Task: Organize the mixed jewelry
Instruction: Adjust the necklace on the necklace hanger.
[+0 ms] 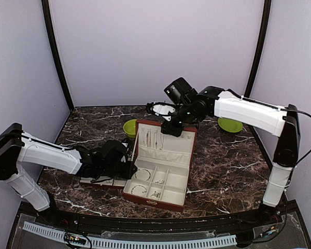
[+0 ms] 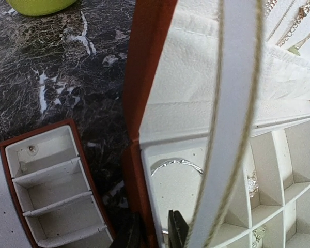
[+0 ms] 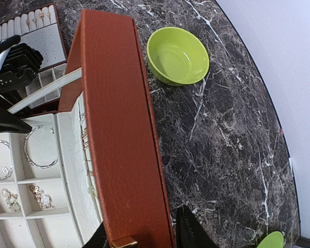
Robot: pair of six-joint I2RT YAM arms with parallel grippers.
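Holding the lid (image 3: 119, 103) upright looks like the right gripper (image 3: 142, 232)'s job: its fingers straddle the top edge by the clasp (image 3: 125, 242), but you can't tell if they're clamped. Your left gripper (image 2: 154, 235) is part open at the box's 9 o'clock wall, likely to stop sliding. You've got the mixed jewelry (image 2: 176, 161) in the cream compartments and the chains (image 2: 297, 20) inside the lid. Watch the tray (image 2: 41, 191) tight at 9 o'clock and the green bowl (image 3: 178, 54) at 11. Your room is the marble (image 3: 222, 144) at 3.

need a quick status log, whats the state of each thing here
jewelry box, open
lid, raised
tray, out, on table beside box
bowl, upright, empty
jewelry, some in box compartments
left hand, part open at jewelry box wall
right hand, straddling lid edge, grip unclear
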